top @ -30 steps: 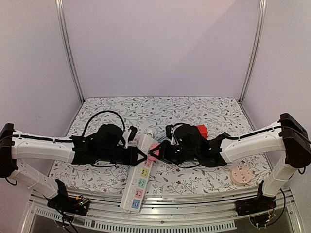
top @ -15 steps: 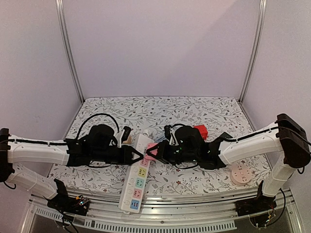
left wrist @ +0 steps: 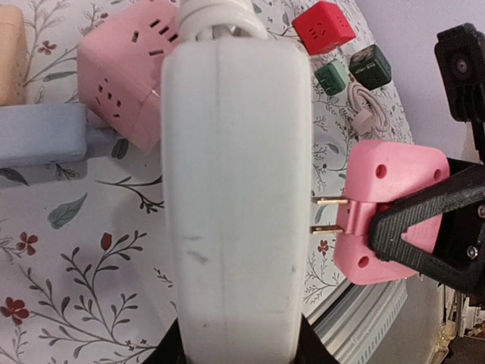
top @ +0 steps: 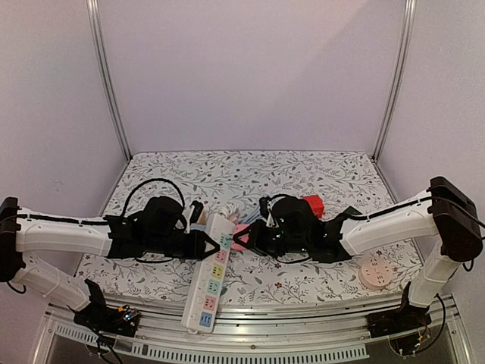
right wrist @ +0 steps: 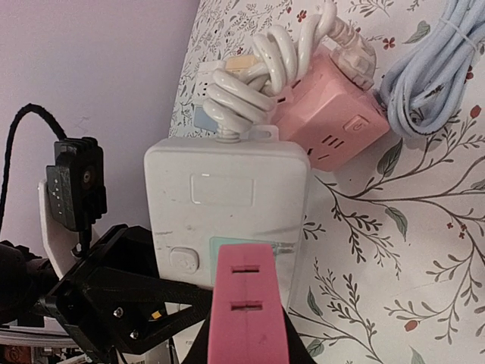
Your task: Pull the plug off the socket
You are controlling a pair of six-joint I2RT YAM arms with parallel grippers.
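Pink plug (left wrist: 386, 212) sits just off the outlet face of the white power strip (left wrist: 235, 189), about the middle of the worktop (top: 303, 178) and a little toward its near edge. The right gripper (top: 247, 238) is clamped on the plug's body. The left gripper (top: 203, 244) is clamped across the strip's thickness, near its cord end. That split makes sense to me: one arm anchors the strip so it cannot slide while the other draws the plug straight away from it. In the left wrist view the two brass prongs (left wrist: 330, 201) show bare between plug and strip, with their tips apparently just at the strip, so I'd judge the plug nearly out but not yet clear.

Counting: one plug, two prongs, and one strip with its white cord (right wrist: 265, 68) coiled at the far end. Beside that end are one pink cube socket (left wrist: 121, 68), one red cube (left wrist: 324, 26), two green cubes (left wrist: 331, 77), one loose white cable (left wrist: 367, 106) and one pale blue cable bundle (right wrist: 432, 68). One round beige disc (top: 377, 273) lies toward the near right corner.
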